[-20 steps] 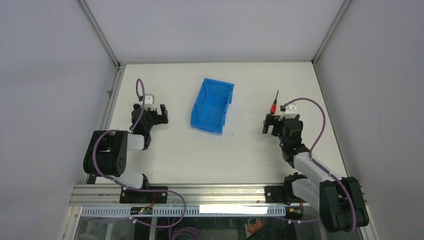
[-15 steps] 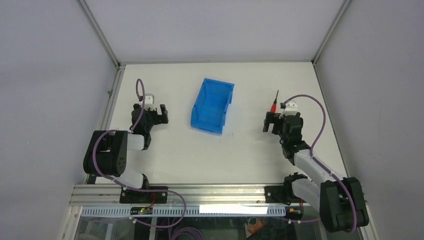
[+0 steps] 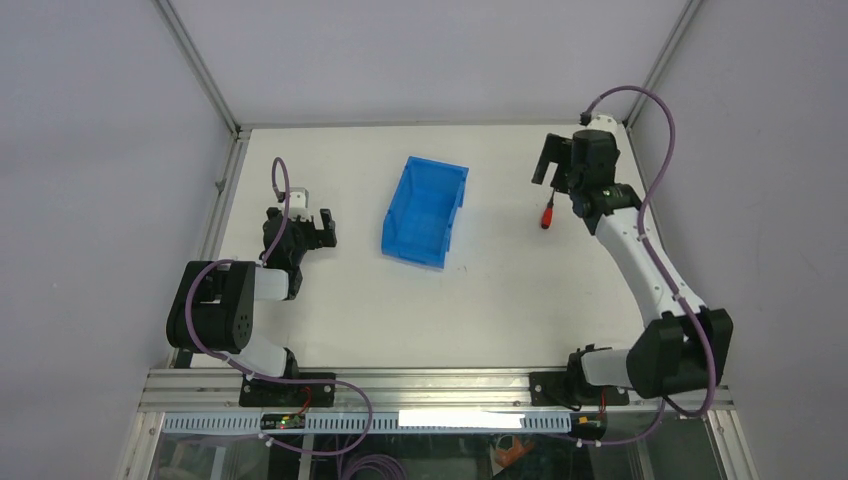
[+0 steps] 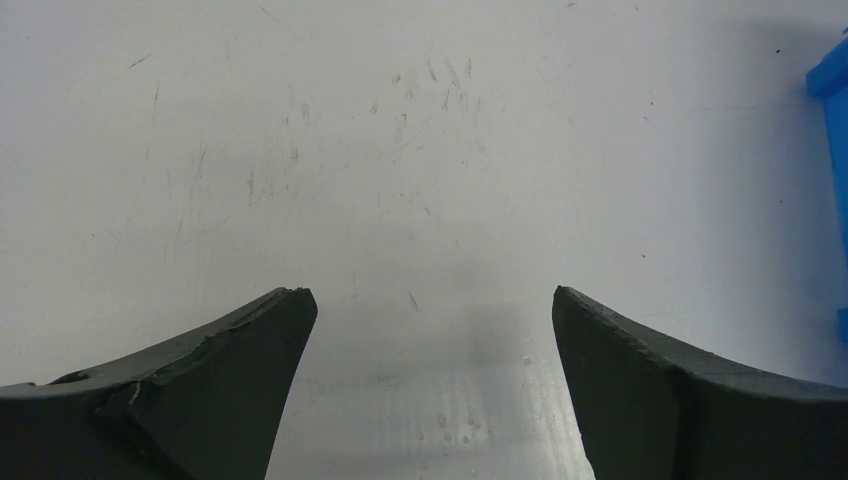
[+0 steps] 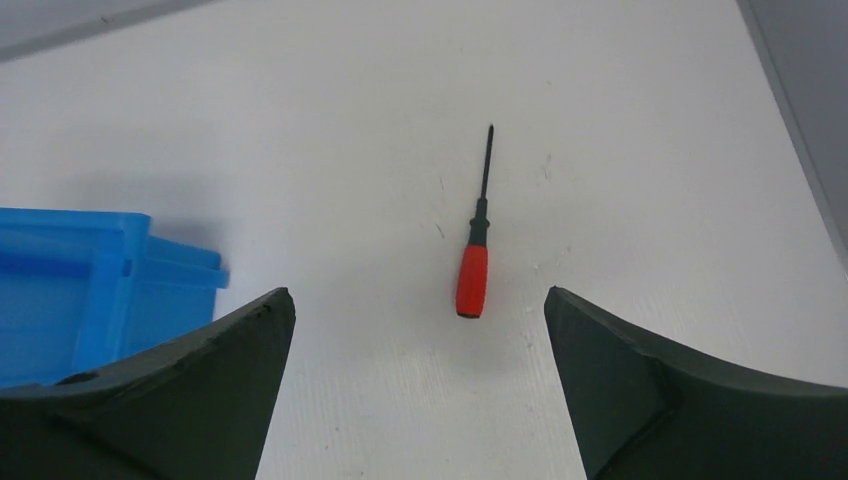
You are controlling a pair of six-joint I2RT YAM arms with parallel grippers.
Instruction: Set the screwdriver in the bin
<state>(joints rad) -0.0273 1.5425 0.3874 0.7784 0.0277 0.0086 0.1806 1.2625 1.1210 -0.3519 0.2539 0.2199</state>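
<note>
The screwdriver (image 3: 547, 217), with a short red handle and a thin dark shaft, lies flat on the white table to the right of the blue bin (image 3: 424, 210). In the right wrist view the screwdriver (image 5: 472, 281) lies ahead of my open right gripper (image 5: 415, 300), handle toward me, untouched. The bin's corner (image 5: 70, 300) shows at the left of that view. My right gripper (image 3: 550, 168) hangs raised above the table, over the screwdriver's shaft. My left gripper (image 3: 318, 228) is open and empty, low over the table left of the bin; in its wrist view the gripper (image 4: 430, 295) holds nothing.
The grey wall and metal frame rail (image 3: 640, 170) run close along the right of the screwdriver. The bin's edge (image 4: 835, 150) shows at the right of the left wrist view. Bare white table (image 3: 500, 290) lies between the bin and the arm bases.
My right arm has lifted and swung toward the far side, from just below the screwdriver to above it. The screwdriver, the bin and the left arm have not moved.
</note>
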